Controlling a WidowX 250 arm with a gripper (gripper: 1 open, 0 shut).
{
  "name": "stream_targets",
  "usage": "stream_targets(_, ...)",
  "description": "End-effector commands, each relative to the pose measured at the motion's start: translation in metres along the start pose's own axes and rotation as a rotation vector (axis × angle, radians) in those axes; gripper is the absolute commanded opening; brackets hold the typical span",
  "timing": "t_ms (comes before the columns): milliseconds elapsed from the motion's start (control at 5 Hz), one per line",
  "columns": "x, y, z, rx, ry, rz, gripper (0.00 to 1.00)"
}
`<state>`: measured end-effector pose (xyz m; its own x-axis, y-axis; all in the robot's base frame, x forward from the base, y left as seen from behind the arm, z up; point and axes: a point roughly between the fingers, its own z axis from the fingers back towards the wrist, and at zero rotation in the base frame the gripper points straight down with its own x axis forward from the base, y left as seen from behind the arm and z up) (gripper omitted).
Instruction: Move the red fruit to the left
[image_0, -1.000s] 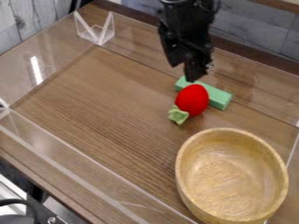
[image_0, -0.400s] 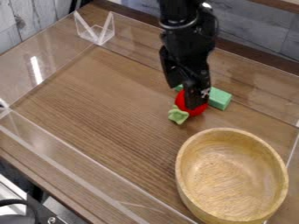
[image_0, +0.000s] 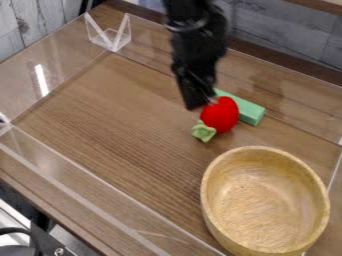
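red fruit (image_0: 221, 113) resting on the wooden desk (image_0: 114, 120), its pale green leafy bit toward the front-left, partly covering a flat green block (image_0: 250, 113) behind it. black gripper (image_0: 195, 98) pointing down just left of the fruit, jaws clenched, grasping nothing. wooden bowl (image_0: 265, 201) near, front-right.

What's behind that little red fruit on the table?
A flat green block lies behind the red fruit, sticking out to its right. The fruit covers the block's near left part, so whether the two touch cannot be seen. The robot's dark fingers hang beside the fruit, at its upper left.
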<state>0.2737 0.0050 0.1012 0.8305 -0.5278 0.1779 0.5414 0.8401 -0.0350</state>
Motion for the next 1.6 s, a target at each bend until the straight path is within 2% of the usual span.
stream_targets(0, 0.0, 0.032, 0.034, 0.078, -0.054, 0.01, 0.0)
stream_targets(200, 0.007, 0.012, 0.032, 0.07, -0.054, -0.001, 0.0)
stream_targets(400, 0.011, -0.004, 0.03, 0.061, -0.05, -0.015, 1.0)
stream_targets(600, 0.014, -0.011, 0.018, 0.053, -0.047, -0.049, 1.0)
stream_targets(1200, 0.025, 0.012, 0.008, 0.048, -0.011, -0.11, 1.0)
stream_targets(1400, 0.028, 0.004, -0.017, 0.053, 0.001, -0.09, 1.0)
